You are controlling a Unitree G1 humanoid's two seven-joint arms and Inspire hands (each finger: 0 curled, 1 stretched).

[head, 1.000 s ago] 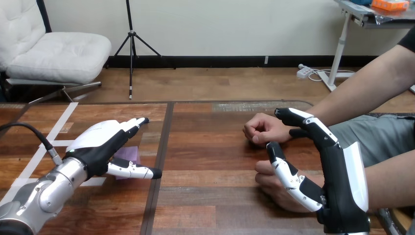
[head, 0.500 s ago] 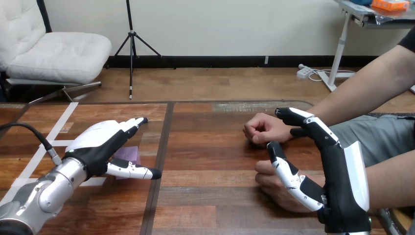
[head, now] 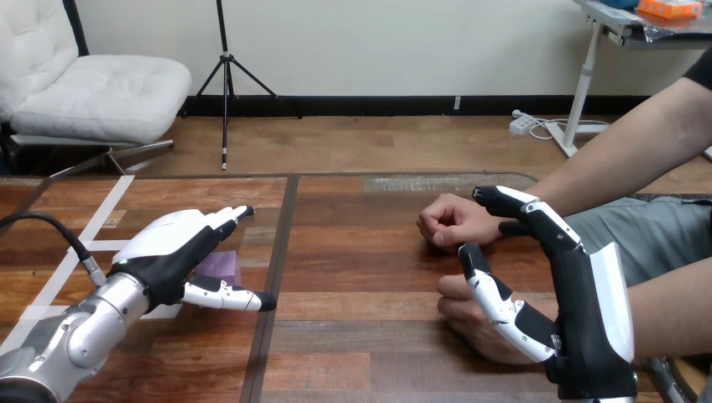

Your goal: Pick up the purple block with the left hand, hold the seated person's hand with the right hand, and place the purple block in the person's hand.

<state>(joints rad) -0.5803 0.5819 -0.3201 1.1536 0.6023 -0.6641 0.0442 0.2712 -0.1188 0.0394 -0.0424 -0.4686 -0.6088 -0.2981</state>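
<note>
Got the purple block [head: 221, 267] lying flat on the wooden surface [head: 361, 277], at roughly 8 o'clock in the head view. Can only see part of it, what with the left hand [head: 168, 248] spread above and covering its 9 o'clock side. Fingers [head: 225, 217] of that hand stretched out straight toward 2 o'clock, thumb [head: 227, 295] poking out toward 3 o'clock right along the block's 6 o'clock edge, so wide apart and gripping nothing. Can't tell whether touching the block or just over it.

Over at 4 o'clock, got the right hand [head: 588, 327] standing edge-up, fingers [head: 537, 211] bent in a curve and thumb [head: 489, 290] splayed wide, clamped on nothing either. Spotted the person's far hand [head: 449, 222] as a loose fist resting on the surface, close beside those fingertips at their 9 o'clock. Also spotted the person's near hand [head: 466, 326] lying on the surface right at the thumb, partly hidden behind it. Can't tell about contact there, and no curl round it.
</note>
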